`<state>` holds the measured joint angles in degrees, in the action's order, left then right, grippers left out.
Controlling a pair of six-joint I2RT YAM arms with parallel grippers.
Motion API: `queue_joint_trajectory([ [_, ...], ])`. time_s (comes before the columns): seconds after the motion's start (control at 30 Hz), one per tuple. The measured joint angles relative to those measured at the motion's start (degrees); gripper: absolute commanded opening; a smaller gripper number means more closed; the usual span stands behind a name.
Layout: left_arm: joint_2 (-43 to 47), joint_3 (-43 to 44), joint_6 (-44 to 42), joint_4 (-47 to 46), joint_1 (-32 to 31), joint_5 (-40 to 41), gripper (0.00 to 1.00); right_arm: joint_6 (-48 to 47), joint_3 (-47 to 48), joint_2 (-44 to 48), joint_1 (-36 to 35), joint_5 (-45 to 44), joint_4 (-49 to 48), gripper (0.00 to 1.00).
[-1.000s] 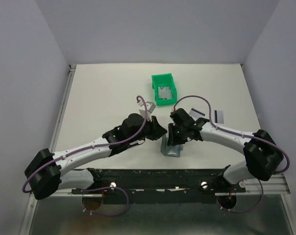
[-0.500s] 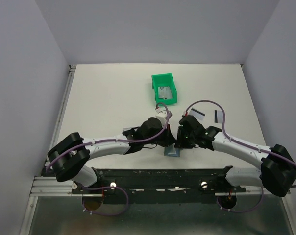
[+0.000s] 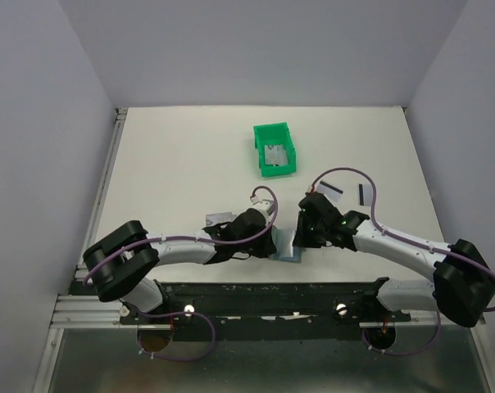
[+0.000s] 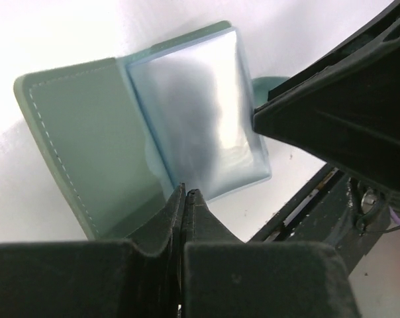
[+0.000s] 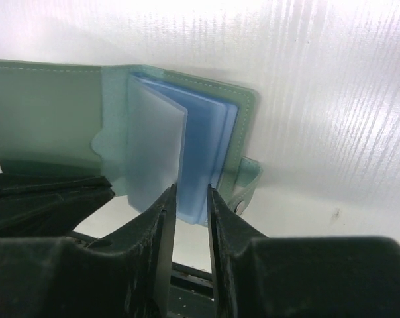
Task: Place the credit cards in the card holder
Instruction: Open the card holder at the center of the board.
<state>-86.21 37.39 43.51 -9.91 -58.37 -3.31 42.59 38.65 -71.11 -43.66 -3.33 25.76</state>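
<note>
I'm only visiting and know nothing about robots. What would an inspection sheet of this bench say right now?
Surface: white table.
Job's things: card holder lies open near the front edge; credit cards lie loose at right, and another sits in the bin.
Clutter: green bin, far centre.
Grippers: left gripper is shut at the holder's edge; right gripper has its jaws slightly apart at the blue pockets, grip unclear.
Cables: purple cables loop along both arms.
Surroundings: pale walls; black rail in front.

left gripper (image 4: 185, 193) and right gripper (image 5: 191, 192) hem the card holder (image 4: 74, 132); green bin (image 3: 279, 171) stands well apart.
</note>
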Motion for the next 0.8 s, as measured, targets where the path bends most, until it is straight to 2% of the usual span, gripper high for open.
queue_joint_trajectory([
  [0.37, -0.44, -3.72, 2.38, -0.39, 0.28, 3.28, 0.0, 2.64, -0.61, -5.68, 0.0, -4.22, 1.44, 0.24],
  [0.53, -2.16, -5.01, 4.92, -5.49, 0.85, 3.1, 0.0, 3.08, -0.37, -7.52, 0.11, -5.11, 1.46, 0.22],
  [0.7, -3.17, -6.71, 6.75, -10.91, 1.16, 2.64, 0.01, 3.04, 0.02, -7.63, 0.13, -5.22, 1.86, 0.23],
  [0.8, -1.16, -7.93, 6.78, -10.4, 1.18, 2.8, 0.06, 2.43, 0.02, -5.75, 0.13, -6.29, 3.13, 0.26],
])
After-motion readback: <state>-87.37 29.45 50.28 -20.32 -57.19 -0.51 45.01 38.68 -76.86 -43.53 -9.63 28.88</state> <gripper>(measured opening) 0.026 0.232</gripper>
